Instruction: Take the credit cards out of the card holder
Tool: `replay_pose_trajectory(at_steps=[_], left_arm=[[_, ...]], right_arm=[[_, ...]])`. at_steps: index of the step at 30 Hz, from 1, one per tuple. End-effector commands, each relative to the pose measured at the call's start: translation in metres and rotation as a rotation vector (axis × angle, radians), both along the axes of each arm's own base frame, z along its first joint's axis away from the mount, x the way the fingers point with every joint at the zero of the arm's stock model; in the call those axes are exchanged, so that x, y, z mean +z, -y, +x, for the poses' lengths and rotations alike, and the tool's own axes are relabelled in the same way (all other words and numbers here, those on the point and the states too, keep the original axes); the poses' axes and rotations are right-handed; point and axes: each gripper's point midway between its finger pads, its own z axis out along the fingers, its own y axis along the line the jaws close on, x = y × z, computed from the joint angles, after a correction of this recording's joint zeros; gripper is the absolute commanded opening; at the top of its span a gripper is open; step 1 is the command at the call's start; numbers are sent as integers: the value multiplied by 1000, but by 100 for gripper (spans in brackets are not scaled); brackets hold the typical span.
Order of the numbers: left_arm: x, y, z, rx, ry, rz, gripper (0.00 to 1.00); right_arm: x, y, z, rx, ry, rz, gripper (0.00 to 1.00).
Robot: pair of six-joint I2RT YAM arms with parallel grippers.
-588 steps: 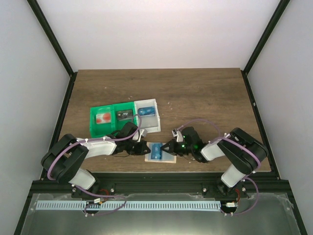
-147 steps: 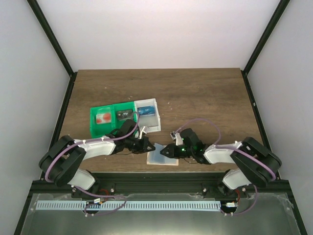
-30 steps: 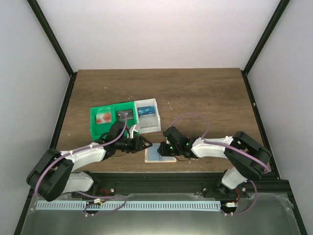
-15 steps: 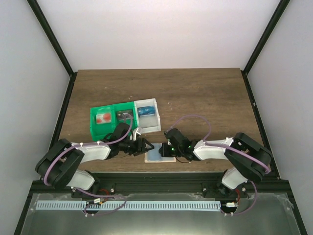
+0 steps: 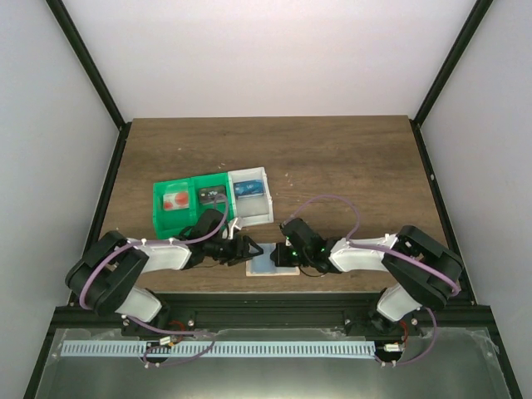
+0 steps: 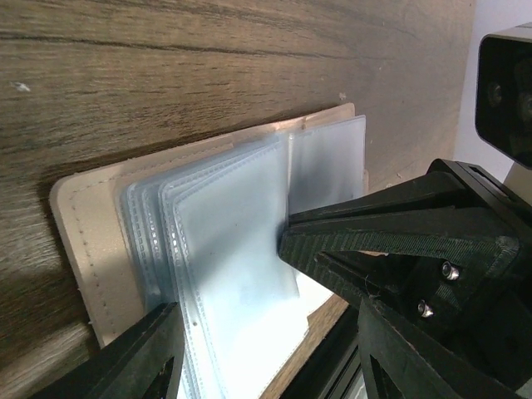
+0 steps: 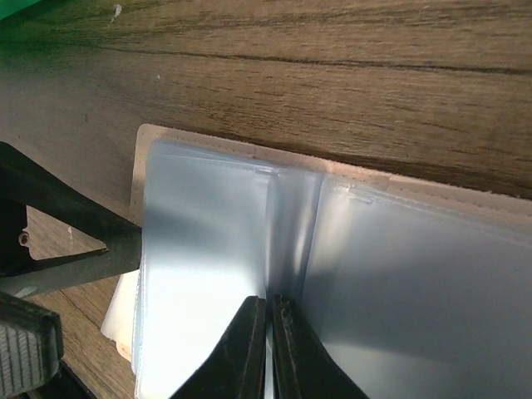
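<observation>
I see the card holder [image 5: 268,264] lying open at the near edge of the table [image 5: 349,166], my left gripper [image 6: 268,309] spread wide astride its clear sleeves [image 6: 233,249], my right gripper [image 7: 269,303] pinched onto their middle fold, green tray [image 5: 176,218] beyond.

Nothing here can be read. The blue card [image 5: 249,189] in the white box [image 5: 264,209] and the pale card [image 5: 174,200] in the green tray [image 5: 159,218] bear print too small to make out. The card holder [image 6: 83,241] sleeves look blank.

One card holder [image 5: 264,264], one green tray [image 5: 169,220], one white box [image 5: 256,213].
</observation>
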Motion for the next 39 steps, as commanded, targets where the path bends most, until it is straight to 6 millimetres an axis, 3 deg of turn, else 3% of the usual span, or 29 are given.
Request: replay_pose_trajectory(at_steps=[1,17,22,33,39], left_arm=[[9,9,6,-13,35,-22,59],[45,27,3,-52,86,-116,59],[53,37,1,-76,95,-142,59],[58,44,0,-81,98,-145,59],[58,51,-2,-94,91,-159,60]], right_arm=[[-5,8,-3,-4,-4,-22,5],[4,-1,-4,39,28,42,11],[18,-4,0,41,79,77,14],[27,2,2,25,122,89,17],[35,20,4,-15,168,36,20]])
